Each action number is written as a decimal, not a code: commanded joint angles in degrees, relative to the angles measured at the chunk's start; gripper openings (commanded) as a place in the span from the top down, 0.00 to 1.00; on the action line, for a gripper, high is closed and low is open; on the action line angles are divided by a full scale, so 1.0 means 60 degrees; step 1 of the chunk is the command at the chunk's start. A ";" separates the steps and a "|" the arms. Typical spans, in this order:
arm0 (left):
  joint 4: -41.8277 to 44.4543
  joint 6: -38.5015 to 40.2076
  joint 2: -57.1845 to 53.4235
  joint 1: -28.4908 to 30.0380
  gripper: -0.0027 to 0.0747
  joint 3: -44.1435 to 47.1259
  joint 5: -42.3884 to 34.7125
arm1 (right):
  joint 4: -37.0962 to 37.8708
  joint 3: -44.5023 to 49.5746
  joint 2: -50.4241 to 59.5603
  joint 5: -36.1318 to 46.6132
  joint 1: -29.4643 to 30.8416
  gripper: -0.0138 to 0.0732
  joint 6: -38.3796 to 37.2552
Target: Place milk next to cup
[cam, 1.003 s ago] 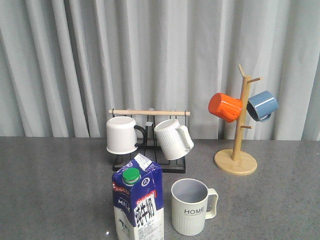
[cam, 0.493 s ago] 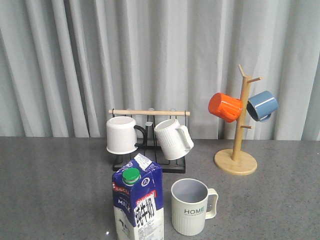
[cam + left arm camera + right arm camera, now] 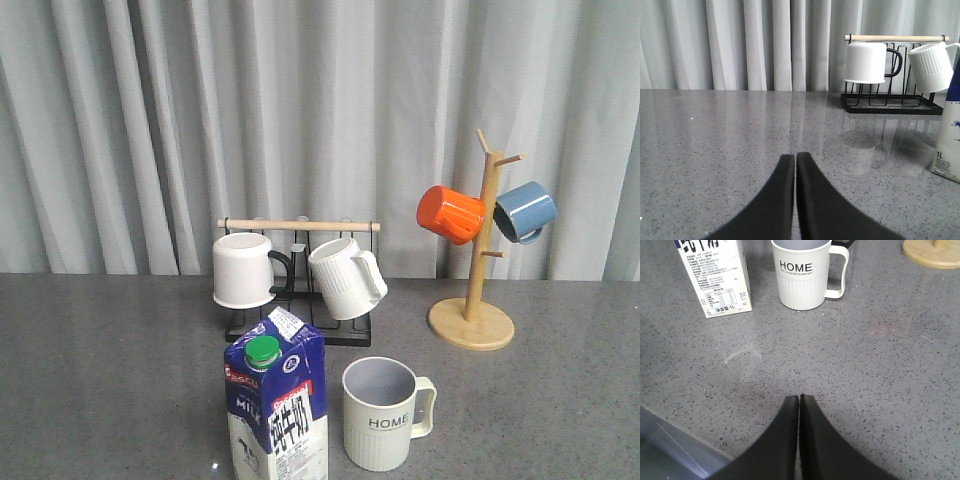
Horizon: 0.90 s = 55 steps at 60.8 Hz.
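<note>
Front view: milk stands upright on the grey table, just left of the HOME cup, not touching. Left wrist: left gripper fingers pressed together w/ nothing held, low over bare tabletop. Right wrist: right gripper same, closed & empty, carton and cup ahead of it.

we see the milk, a tall blue-and-white carton with green cap, upright on the grey table, just left of the cup, a cream ribbed "home" mug, upright, handle pointing right
</note>
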<state>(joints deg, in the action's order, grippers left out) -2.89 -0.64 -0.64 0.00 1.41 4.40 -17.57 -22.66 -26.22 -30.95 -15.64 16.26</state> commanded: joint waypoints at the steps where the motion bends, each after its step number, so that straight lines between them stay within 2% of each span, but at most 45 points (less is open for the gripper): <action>1: -0.0005 0.0016 -0.0116 0.0005 0.98 0.0190 -0.0673 | -0.0080 -0.0236 -0.0023 0.0668 0.0015 0.85 0.0021; 36: -0.0005 0.0016 -0.0116 0.0005 0.98 0.0190 -0.0607 | 0.0003 -0.0236 0.0028 0.0821 0.0024 0.85 0.0055; 41: -0.0005 0.0016 -0.0116 0.0005 0.98 0.0190 -0.0607 | 0.0231 -0.0160 0.0120 0.1242 0.0230 0.85 0.0033; 49: -0.0005 0.0016 -0.0116 0.0005 0.98 0.0190 -0.0607 | 0.0231 0.0619 0.0709 0.2668 0.1147 0.85 -0.0102; 55: -0.0005 0.0016 -0.0116 0.0005 0.98 0.0190 -0.0607 | 0.0631 0.1376 0.1549 0.3517 0.1831 0.85 -0.0815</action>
<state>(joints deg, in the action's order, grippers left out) -2.89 -0.64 -0.64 0.00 1.41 4.64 -15.73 -15.93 -19.69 -17.93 -7.75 14.26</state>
